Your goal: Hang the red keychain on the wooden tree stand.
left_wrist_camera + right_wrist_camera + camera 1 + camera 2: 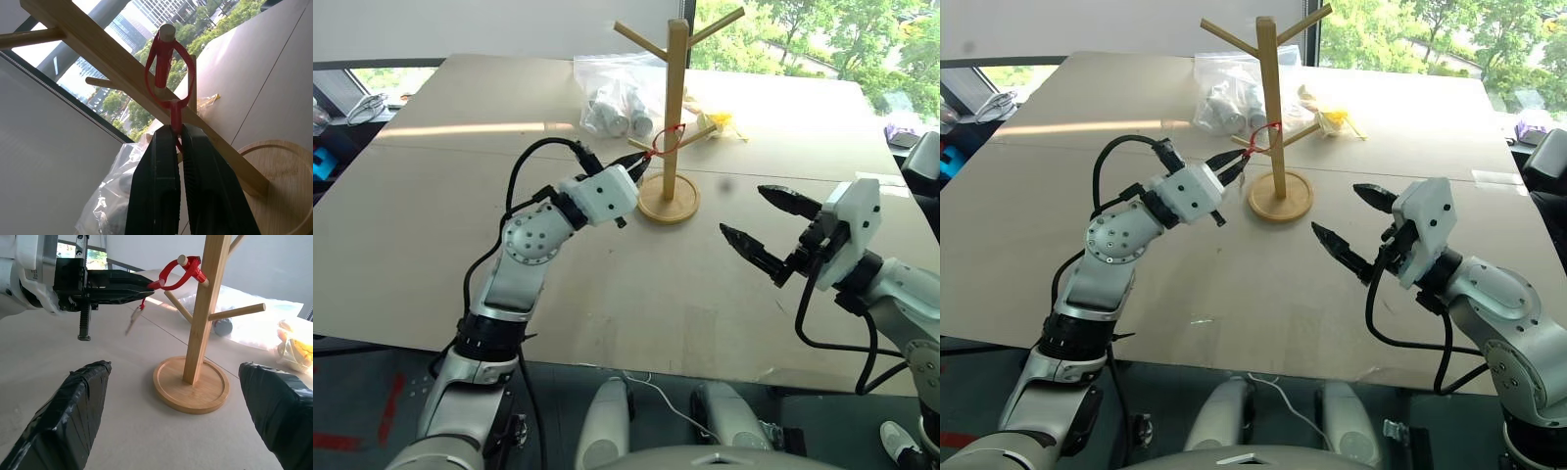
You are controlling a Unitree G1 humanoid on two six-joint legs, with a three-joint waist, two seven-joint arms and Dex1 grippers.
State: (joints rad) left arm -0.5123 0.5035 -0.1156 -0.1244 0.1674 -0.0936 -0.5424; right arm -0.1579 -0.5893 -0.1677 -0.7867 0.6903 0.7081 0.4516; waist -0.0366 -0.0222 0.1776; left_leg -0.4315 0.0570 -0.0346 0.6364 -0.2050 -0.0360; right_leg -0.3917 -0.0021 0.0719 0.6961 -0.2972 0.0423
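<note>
Left wrist view: red keychain (166, 73) looped over a peg of the wooden tree stand (122, 63), not yet released.

I judge the hang nearly done: the loop already circles the tip of a lower peg on the stand's near side, and what I have left is to let go and back my left gripper (177, 131) away. Its fingers are almost together, pinching the strap's tail just beside that peg. The strap's long axis runs from my fingertips up to the peg tip, roughly along the peg; a small silver key (133, 324) dangles below. My right gripper (771, 227) hangs wide open and empty, well apart on the stand's right.
</note>
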